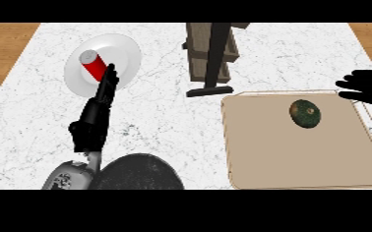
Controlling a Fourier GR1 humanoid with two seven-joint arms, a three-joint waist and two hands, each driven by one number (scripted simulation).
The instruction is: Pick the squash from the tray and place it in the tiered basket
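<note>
A dark green squash (pixel 306 113) lies on the beige tray (pixel 276 162), near the tray's far right part. The tiered basket (pixel 212 54), wooden with a dark post and base, stands on the marble counter just beyond the tray's far left corner. My right hand (pixel 357 87) shows at the right edge, above the tray's far right corner, open and a little way from the squash. My left hand (pixel 97 110) stretches up the left side with straight fingers, its tips by a red can.
A red can (pixel 92 66) stands on a white plate (pixel 120 49) at the far left. A dark round object (pixel 138 174) sits at the lower edge beside my left forearm. Wooden floor shows past the counter's far corners.
</note>
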